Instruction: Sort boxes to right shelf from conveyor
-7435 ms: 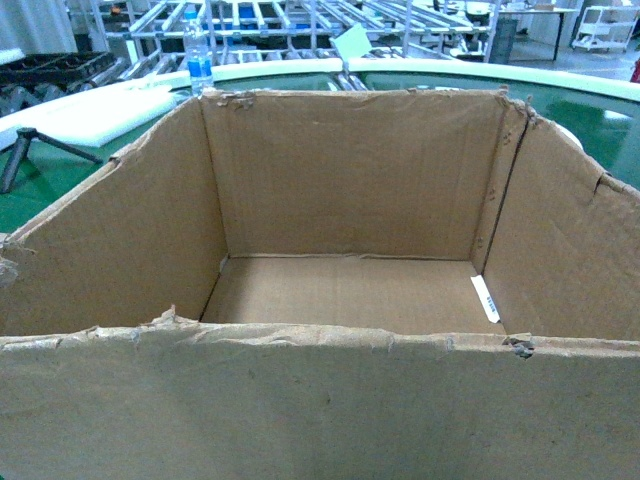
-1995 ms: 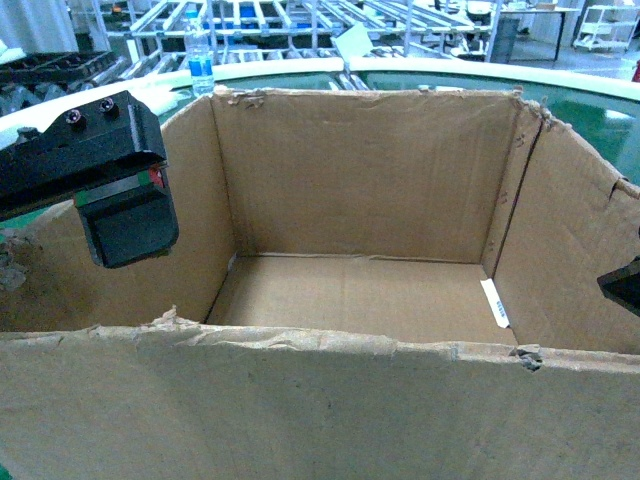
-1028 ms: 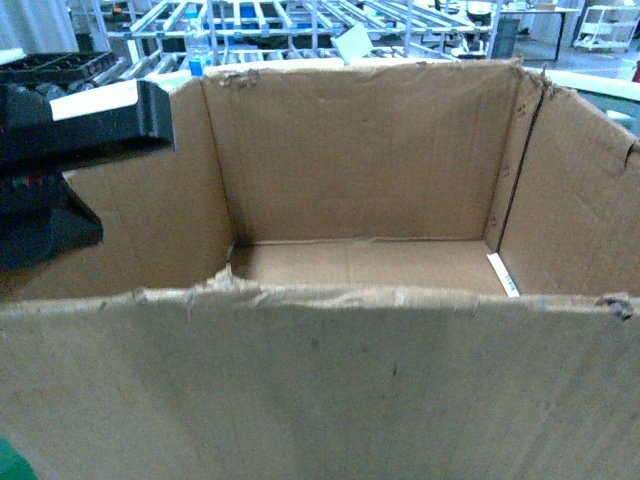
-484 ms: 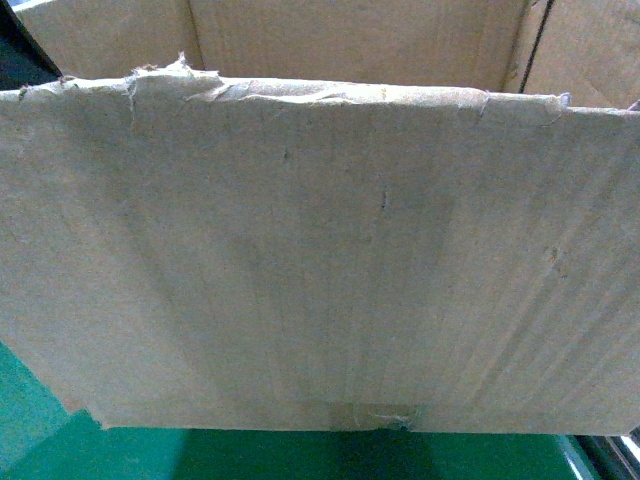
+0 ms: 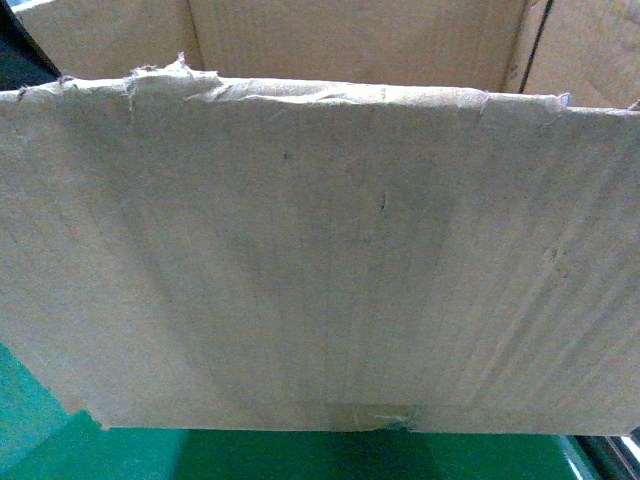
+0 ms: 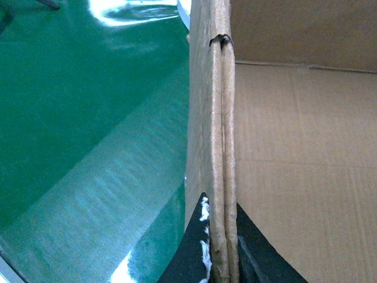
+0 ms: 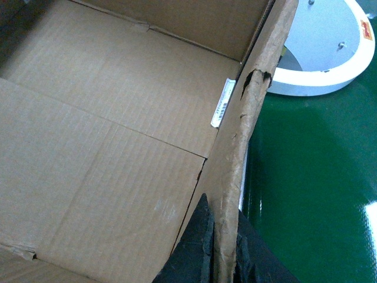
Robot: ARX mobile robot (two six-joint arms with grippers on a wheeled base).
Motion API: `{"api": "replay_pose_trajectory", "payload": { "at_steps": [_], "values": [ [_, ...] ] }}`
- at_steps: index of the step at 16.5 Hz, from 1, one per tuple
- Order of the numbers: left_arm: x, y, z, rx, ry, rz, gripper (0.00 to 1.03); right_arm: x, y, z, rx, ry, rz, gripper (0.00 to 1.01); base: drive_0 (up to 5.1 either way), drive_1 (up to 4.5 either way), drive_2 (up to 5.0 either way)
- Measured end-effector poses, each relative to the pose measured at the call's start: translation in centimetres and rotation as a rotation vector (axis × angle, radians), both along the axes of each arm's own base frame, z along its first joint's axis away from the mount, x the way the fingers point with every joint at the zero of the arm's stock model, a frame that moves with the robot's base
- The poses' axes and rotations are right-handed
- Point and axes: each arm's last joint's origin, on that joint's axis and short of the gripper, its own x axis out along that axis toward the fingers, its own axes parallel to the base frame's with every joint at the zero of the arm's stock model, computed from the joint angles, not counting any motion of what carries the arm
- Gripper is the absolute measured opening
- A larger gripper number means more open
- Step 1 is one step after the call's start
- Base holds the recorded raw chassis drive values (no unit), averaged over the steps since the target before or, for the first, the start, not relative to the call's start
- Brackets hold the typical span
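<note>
1. Green conveyor [image 6: 88, 118] underneath; its pale rim [image 7: 330, 59] shows far right.
2. Box [image 5: 320, 260] fills the head view, bottom edge clear of the belt, so it looks lifted.
3. Left gripper [image 6: 219, 247] pinches the left wall; right gripper [image 7: 219, 247] pinches the right wall. Both closed on cardboard.
4. Step: carrying. Next: swing to the right shelf, not in view, keeping both grips level.

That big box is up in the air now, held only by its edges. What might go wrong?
Each end effector, left and right, pinches only a thin wall of the cardboard box. Those top edges are ragged and torn, so a wall could rip or slip. The box also fills the head camera's view, hiding what is ahead.
</note>
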Motion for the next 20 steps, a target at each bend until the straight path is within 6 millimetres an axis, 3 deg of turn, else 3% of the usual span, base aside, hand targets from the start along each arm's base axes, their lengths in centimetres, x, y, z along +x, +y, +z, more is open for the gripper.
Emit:
{"api": "replay_pose_trajectory", "payload": {
  "at_steps": [4, 13, 20],
  "values": [
    [0.00, 0.00, 0.00, 0.000, 0.000, 0.000, 0.02, 0.00, 0.00, 0.00, 0.000, 0.000, 0.000, 0.02, 0.0, -0.69, 0.7],
    [0.01, 0.00, 0.00, 0.001, -0.001, 0.000, 0.02, 0.02, 0.01, -0.01, 0.000, 0.000, 0.001, 0.02, 0.0, -4.35, 4.3],
    [-0.16, 0.03, 0.22, 0.000, -0.009, -0.001, 0.02, -0.18, -0.04, 0.23, 0.003, -0.008, 0.004, 0.02, -1.6, -1.64, -1.6]
  ]
}}
